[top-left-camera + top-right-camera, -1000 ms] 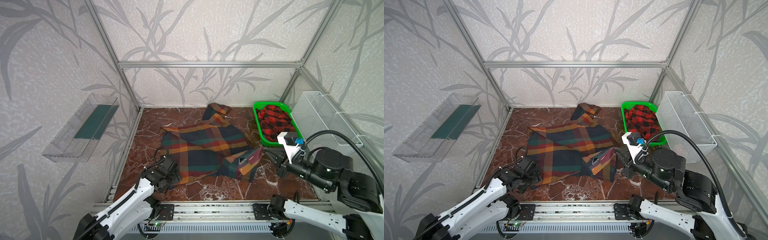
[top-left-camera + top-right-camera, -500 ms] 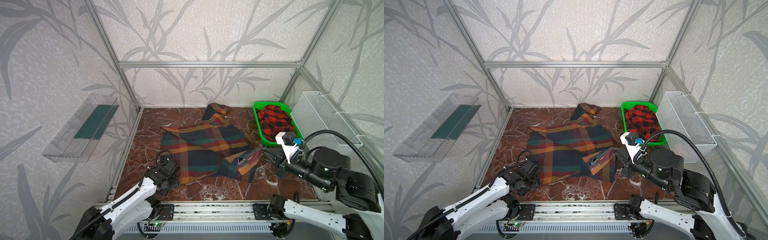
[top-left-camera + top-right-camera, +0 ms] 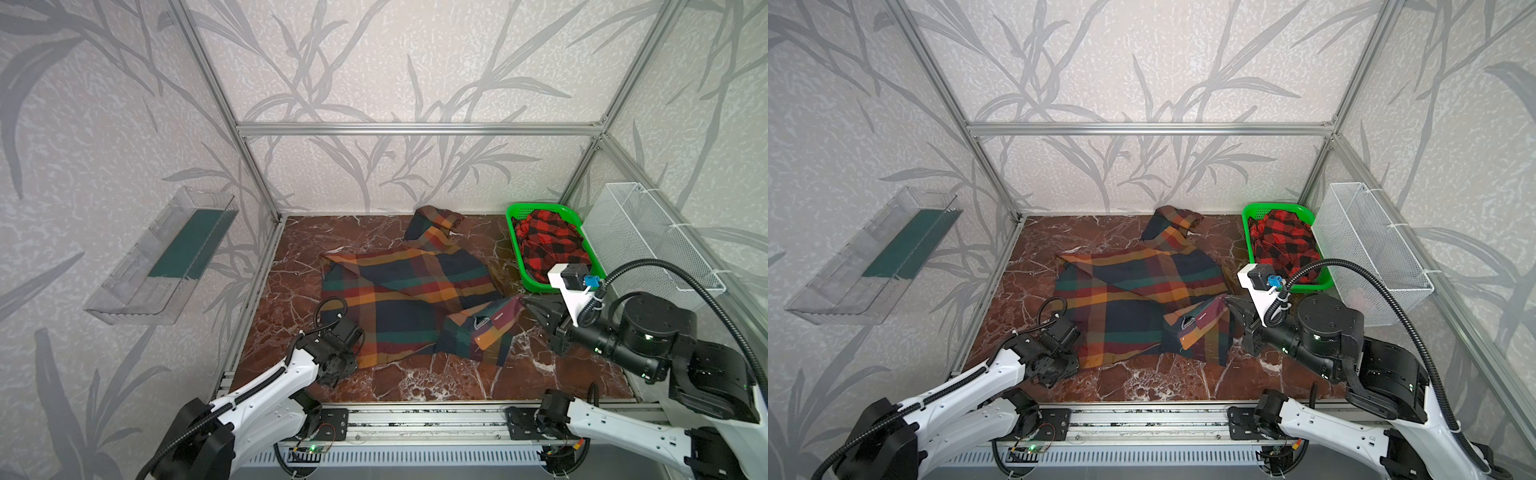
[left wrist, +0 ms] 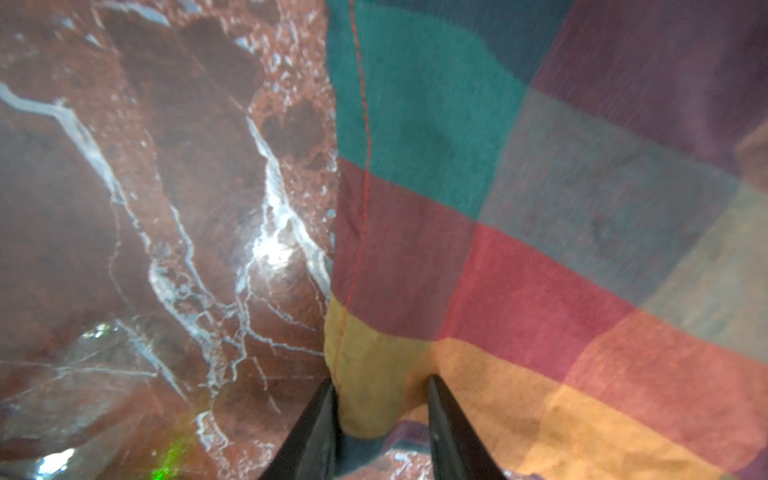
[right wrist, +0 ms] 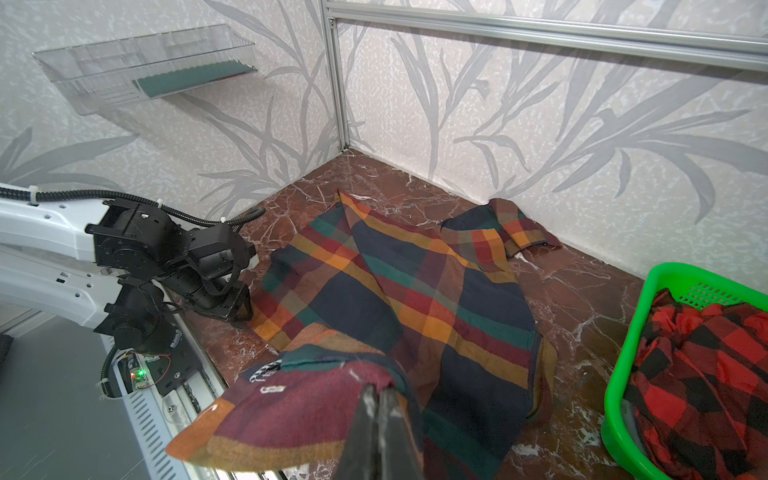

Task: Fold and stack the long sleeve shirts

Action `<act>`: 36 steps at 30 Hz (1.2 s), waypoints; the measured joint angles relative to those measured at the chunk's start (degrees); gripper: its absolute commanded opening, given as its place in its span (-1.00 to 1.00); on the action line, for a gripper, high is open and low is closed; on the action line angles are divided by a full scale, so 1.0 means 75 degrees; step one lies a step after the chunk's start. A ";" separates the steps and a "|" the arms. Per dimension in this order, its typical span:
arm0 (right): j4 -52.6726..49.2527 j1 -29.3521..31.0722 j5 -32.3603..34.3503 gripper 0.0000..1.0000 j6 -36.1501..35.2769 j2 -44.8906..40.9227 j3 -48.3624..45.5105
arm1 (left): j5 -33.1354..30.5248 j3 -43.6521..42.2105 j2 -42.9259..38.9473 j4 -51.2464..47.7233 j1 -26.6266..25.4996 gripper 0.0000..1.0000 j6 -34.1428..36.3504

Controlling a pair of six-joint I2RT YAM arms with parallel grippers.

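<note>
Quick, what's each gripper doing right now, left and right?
Left gripper: jaws straddle a corner of the plaid shirt; grip cannot be told.
Right gripper: closed on the plaid shirt.

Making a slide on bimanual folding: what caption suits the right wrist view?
Right gripper shut on the multicolour plaid shirt near its label; red-and-black shirt lies in the green basket.

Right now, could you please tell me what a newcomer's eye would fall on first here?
A multicolour plaid shirt sprawls across the marble tabletop, one end pinched in the shut right gripper. In the far right corner, a green basket holds a crumpled red-and-black check shirt.
</note>
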 measured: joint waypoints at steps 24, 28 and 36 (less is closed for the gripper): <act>-0.0219 0.0000 -0.0023 -1.00 -0.0659 0.0189 0.1868 | -0.0385 0.2929 -0.1306 -0.3287 0.0000 -1.00 0.0015; -0.0437 0.0000 -0.0227 -1.00 -0.0729 0.0493 0.2585 | -0.0507 0.3622 -0.1268 -0.3873 0.0000 -1.00 0.0064; -0.0935 0.0000 0.0006 -1.00 -0.0979 0.0656 0.3325 | -0.0935 0.5275 -0.0796 -0.4622 0.0216 -1.00 0.0880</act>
